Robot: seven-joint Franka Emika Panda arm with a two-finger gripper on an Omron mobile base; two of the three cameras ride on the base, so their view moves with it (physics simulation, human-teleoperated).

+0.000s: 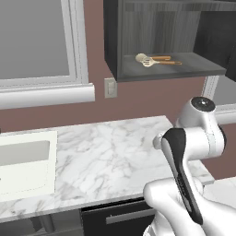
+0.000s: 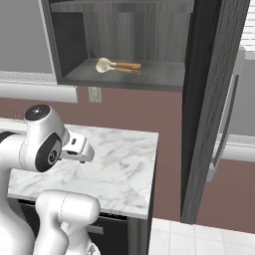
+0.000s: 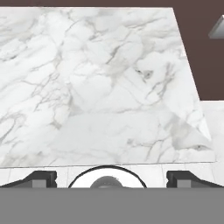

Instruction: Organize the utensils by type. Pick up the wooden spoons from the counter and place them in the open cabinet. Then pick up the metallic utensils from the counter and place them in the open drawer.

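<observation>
Wooden spoons (image 1: pixel 154 60) are both lying in the open cabinet (image 1: pixel 138 73), just above the counter (image 1: pixel 106 152). They look light, stiff and thin, so mid-handle seems the spot to pinch. The gripper (image 3: pixel 112 177) hovers over the counter with its tips spread wide, holding nothing.

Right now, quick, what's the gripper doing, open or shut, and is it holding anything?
Gripper: open, jaws spread wide over the counter, holding nothing.
</observation>
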